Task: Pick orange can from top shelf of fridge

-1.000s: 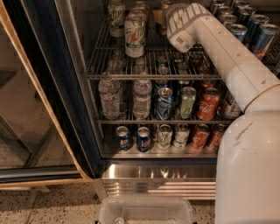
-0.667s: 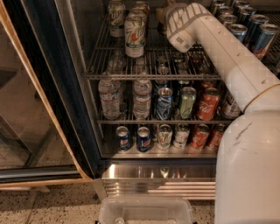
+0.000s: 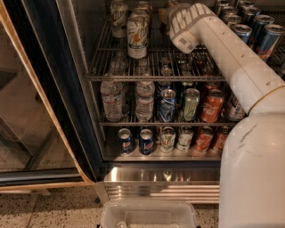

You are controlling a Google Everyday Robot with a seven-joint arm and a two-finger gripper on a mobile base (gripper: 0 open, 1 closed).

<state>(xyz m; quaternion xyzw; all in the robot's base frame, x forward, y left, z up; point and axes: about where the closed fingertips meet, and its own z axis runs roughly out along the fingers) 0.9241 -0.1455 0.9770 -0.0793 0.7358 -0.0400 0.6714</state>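
Observation:
The fridge point(image 3: 75, 111) stands open, its glass door swung out to the left. My white arm reaches in over the top shelf point(image 3: 147, 76), a wire rack. My gripper point(image 3: 173, 13) is at the back middle of that shelf, seen from behind its ribbed wrist. A sliver of a coppery-brown can, the orange can point(image 3: 163, 14), shows at the gripper's left edge; the rest is hidden. I cannot tell whether the gripper touches it.
Taller white-and-green cans point(image 3: 137, 36) stand left of the gripper on the top shelf, dark blue-topped cans point(image 3: 242, 31) to its right. Water bottles point(image 3: 111, 99) and red Coca-Cola cans point(image 3: 211, 106) fill the middle rack. A clear plastic bin point(image 3: 149, 214) sits below.
The arm and gripper have barely moved; the wrist stays at the back of the top shelf.

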